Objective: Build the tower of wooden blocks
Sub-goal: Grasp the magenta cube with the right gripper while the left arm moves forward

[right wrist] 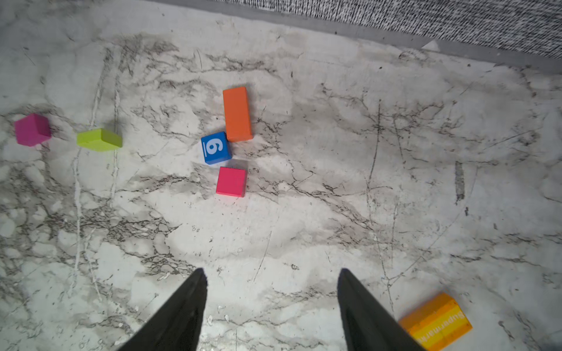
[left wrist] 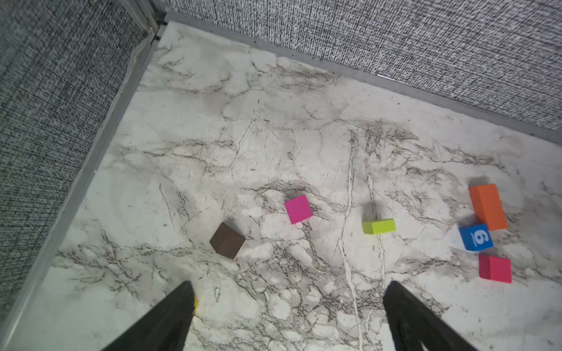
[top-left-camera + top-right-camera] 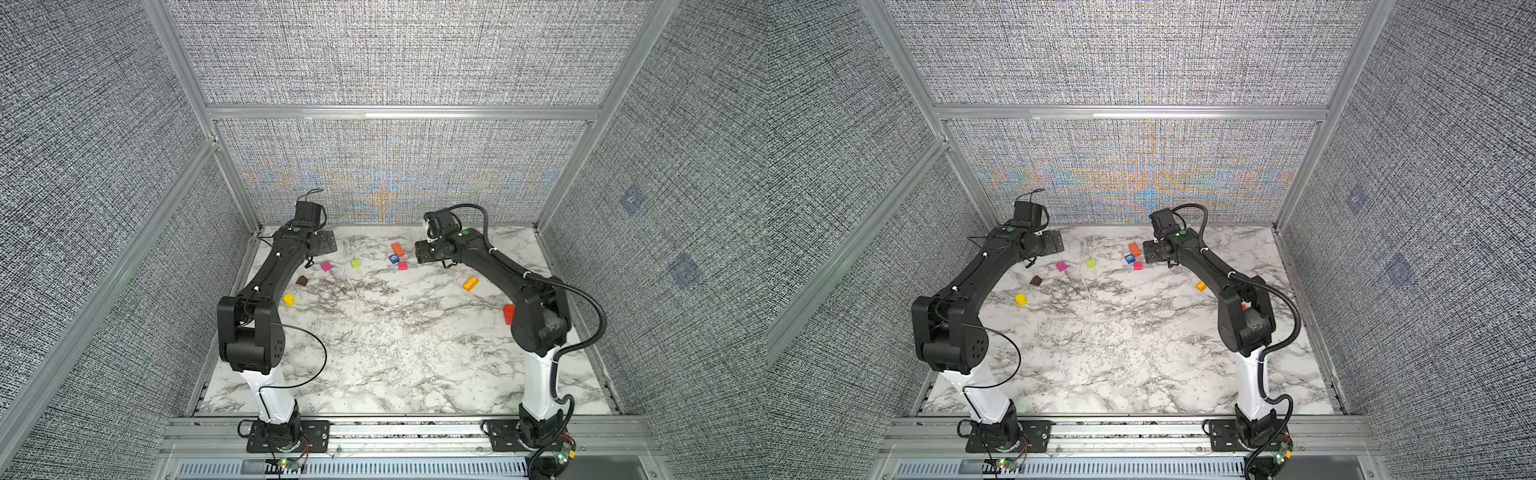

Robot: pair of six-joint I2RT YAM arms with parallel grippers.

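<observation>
The wood blocks lie singly on the marble table (image 3: 395,332); no tower is in view. An orange brick (image 1: 237,114), a blue cube marked 6 (image 1: 216,148) and a pink-red cube (image 1: 231,181) cluster at the back, ahead of my right gripper (image 1: 272,272), which is open and empty. A magenta cube (image 2: 298,209), a lime block (image 2: 378,226) and a brown cube (image 2: 227,240) lie ahead of my left gripper (image 2: 289,285), wide open and empty. A yellow block (image 3: 289,299) sits by the left arm.
An orange-yellow printed brick (image 1: 436,322) lies beside the right gripper's finger. A red brick (image 3: 508,313) is partly hidden behind the right arm's elbow. Grey fabric walls on an aluminium frame (image 3: 399,112) close in the table's back and sides.
</observation>
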